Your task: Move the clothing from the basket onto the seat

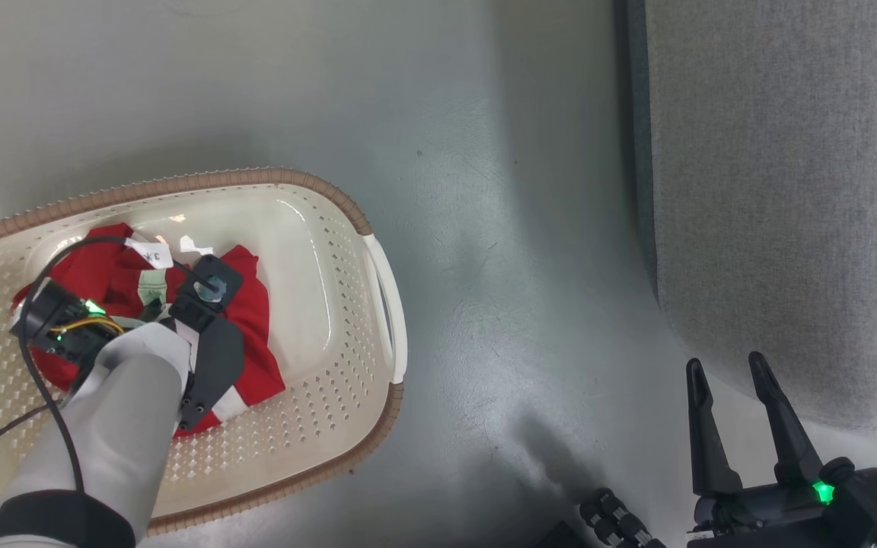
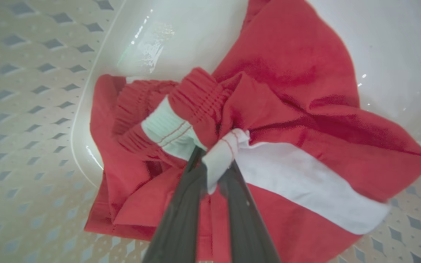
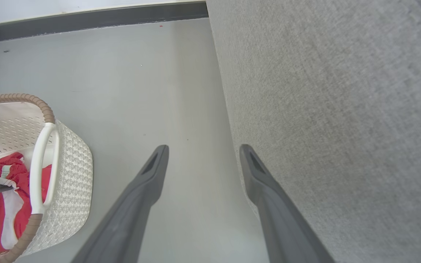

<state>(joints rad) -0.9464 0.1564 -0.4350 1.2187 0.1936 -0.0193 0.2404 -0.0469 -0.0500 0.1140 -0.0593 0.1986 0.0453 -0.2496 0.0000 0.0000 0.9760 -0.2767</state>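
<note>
1. Left tool (image 2: 214, 164), nearest the wrist lens: its two dark fingers stand close together with a folded edge of white trim caught between them. I read this as a pinch on the clothing (image 2: 305, 109); how firm it is cannot be told
2. Clothing: a red heap with a white stripe, lying on the bottom of the basket (image 1: 256, 176), toward the basket's left half in the head view. The bottom on the right side is bare
3. Lie of the cloth: the white stripe runs away from the pinch toward the lower right of the left wrist view. A gathered elastic band is bunched just above the fingertips, so cloth spreads on both sides of the pinch
4. Right tool (image 1: 725, 364): fingers spread wide, nothing between them, over the floor (image 1: 484, 228) just beside the rounded corner of the seat (image 1: 789, 190)
5. Key relation: the seat lies to the robot's right of the basket, well apart, with a strip of bare floor between
6. Judgement: the left arm has the cloth but is the farther arm from the seat. The move calls for a lift clear of the brown rim and white handle on the seat-facing side, then a carry rightward
7. Risk, as judged: a pinch on a thin trim edge may slip
</note>
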